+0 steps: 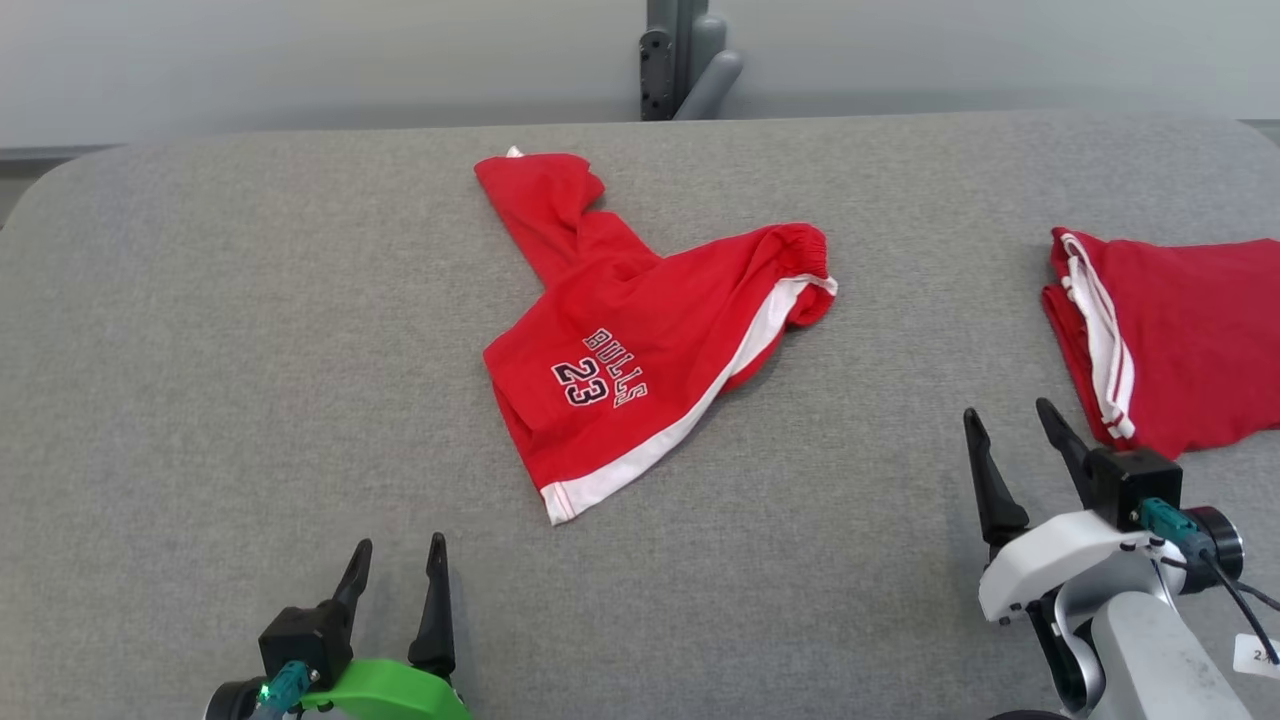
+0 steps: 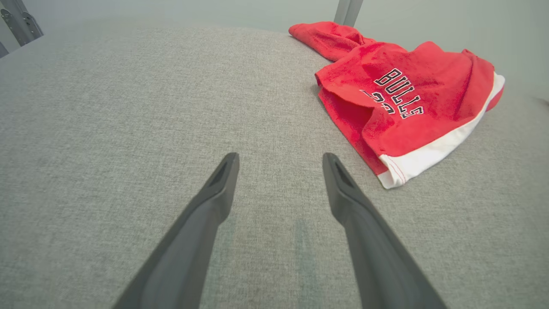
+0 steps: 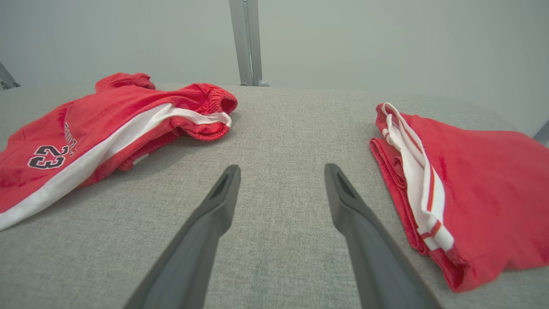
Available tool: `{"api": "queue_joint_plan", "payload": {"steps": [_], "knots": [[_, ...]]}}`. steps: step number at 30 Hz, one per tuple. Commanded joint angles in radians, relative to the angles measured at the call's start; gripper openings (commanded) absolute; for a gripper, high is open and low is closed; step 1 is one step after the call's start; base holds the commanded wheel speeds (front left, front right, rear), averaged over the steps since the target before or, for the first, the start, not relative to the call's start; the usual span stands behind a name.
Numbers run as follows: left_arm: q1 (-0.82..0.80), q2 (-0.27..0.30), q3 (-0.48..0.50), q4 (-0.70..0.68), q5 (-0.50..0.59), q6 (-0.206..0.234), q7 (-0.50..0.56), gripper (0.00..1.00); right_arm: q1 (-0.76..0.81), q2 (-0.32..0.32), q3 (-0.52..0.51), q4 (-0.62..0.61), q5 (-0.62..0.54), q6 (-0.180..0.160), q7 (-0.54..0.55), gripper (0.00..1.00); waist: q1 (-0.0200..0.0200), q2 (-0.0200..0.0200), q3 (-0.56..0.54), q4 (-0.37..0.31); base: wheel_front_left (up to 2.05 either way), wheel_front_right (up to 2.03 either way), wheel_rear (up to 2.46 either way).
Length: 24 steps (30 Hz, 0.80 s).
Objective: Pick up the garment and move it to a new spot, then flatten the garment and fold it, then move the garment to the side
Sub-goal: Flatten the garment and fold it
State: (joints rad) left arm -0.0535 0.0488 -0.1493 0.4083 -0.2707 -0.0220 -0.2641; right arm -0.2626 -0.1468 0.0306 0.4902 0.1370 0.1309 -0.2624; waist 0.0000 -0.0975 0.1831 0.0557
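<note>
Garment (image 1: 650,330) lies crumpled at the middle of the grey table (image 1: 250,350), well ahead of both claws. I see the left gripper (image 1: 400,545) and right gripper (image 1: 1006,410) spread wide, holding nothing. My worry is the right arm: a folded red piece (image 1: 1180,340) sits just beside it, and a careless swing could drag it. A shallow pinch may also lift one layer only. The shorts are red with white trim, "BULLS 23" showing, one leg flung toward the far edge.
</note>
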Motion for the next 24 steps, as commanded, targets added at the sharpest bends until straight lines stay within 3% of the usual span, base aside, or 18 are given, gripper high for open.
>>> {"api": "queue_joint_plan", "payload": {"steps": [1,22,23,24], "knots": [[0.023,0.004,0.000,-0.003,0.007,-0.008,0.001,1.00,0.039,0.007,0.000,-0.014,-0.007,-0.001,-0.001,1.00,0.0000,0.0001,-0.059,-0.068,0.00,0.00,0.00],[-0.114,0.004,-0.060,0.095,-0.077,-0.029,0.001,1.00,0.002,0.012,0.004,-0.072,0.001,-0.001,-0.001,1.00,0.0000,0.0001,0.082,-0.217,0.00,0.00,0.00],[-0.118,0.004,-0.059,0.098,-0.076,-0.029,0.001,0.84,0.002,0.013,0.001,-0.071,0.002,-0.001,-0.001,1.00,0.0000,0.0001,0.086,-0.222,0.00,0.00,0.00],[-0.123,0.004,-0.056,0.101,-0.078,-0.029,0.001,0.45,0.001,0.012,0.000,-0.072,0.001,-0.001,-0.001,1.00,0.0000,0.0001,0.090,-0.226,0.00,0.00,0.00]]}}
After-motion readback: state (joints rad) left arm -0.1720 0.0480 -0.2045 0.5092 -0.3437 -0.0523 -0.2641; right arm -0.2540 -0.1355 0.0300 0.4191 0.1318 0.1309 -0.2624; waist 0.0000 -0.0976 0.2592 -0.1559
